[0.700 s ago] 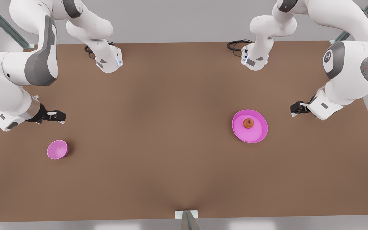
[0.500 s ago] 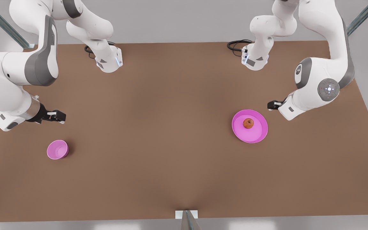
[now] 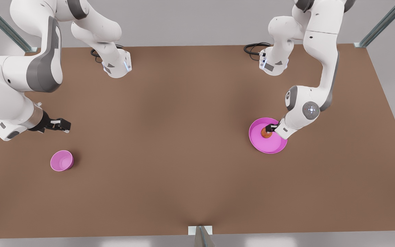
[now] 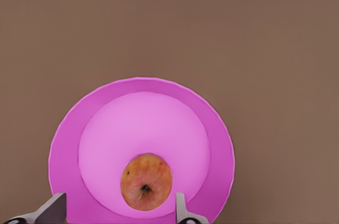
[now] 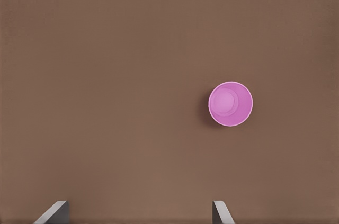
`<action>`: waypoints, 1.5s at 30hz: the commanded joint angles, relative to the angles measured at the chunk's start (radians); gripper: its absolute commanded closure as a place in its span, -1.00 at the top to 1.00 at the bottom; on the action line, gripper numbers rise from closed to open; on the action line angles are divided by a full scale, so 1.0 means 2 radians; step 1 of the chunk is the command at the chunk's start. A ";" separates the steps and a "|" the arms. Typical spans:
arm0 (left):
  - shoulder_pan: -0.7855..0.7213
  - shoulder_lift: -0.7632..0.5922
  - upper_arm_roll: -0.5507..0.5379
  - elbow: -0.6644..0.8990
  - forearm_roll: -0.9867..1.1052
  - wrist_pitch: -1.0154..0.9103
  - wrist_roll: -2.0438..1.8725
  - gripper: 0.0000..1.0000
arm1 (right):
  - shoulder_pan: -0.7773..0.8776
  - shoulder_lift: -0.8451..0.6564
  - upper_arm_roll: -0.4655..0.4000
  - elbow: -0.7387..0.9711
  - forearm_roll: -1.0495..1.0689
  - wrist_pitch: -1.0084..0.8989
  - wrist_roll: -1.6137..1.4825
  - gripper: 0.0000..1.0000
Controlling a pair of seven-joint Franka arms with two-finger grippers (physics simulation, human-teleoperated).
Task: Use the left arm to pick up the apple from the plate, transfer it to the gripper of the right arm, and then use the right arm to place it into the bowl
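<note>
**Left Arm Positioned Over Apple; Grasp Not Yet Made**

**Change.** Over the last 0.7 s the left arm (image 3: 309, 106) has swung in from the table edge on the front view's right. Its wrist previously hung well outside the plate, at about 3 o'clock from it. The left gripper (image 3: 270, 128) is now above the plate (image 3: 269, 147), directly over the apple (image 3: 265, 133).

**Meaning for the task.** The approach appears complete. The judged next step is a short descent, then closing on the fruit. Transfer and placement have not begun.

**Tool state, left.** In the left wrist view the left gripper (image 4: 119, 214) has its fingers (image 4: 50, 211) spread wide, one to each side of the apple (image 4: 146, 181). Neither finger touches it. The apple sits off-centre, nearer one finger, so a slight lateral correction may be needed.

**Task object.** The apple rests on the plate's (image 4: 63, 150) inner floor, near the middle and stem end up.

**Unchanged items.** Apple, plate and bowl (image 3: 61, 160) occupy the same positions as before. The right arm (image 3: 15, 99) waits on the front view's left, with the right gripper (image 3: 62, 125) at about 12 o'clock from the bowl and clear of it. In the right wrist view the fingers (image 5: 53, 212) of the right gripper (image 5: 139, 214) stand apart and empty, with the bowl (image 5: 230, 104) well ahead on the table (image 5: 106, 75).
</note>
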 commanded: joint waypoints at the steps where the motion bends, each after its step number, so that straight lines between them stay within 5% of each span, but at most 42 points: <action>1: -0.002 0.005 0.000 -0.016 0.000 0.058 -0.051 1.00 | 0.000 -0.001 0.000 0.000 0.000 0.000 0.002 1.00; 34: -0.029 0.068 -0.001 -0.046 0.002 0.114 -0.067 1.00 | -0.001 0.000 -0.001 0.000 0.000 0.000 0.002 1.00; 38: -0.028 0.073 -0.001 -0.042 0.002 0.114 -0.067 0.63 | -0.001 0.000 0.000 0.000 0.000 0.000 0.002 1.00; 45: -0.028 0.079 -0.001 -0.034 0.002 0.114 -0.067 0.63 | -0.001 0.000 0.000 0.000 0.000 0.000 0.002 1.00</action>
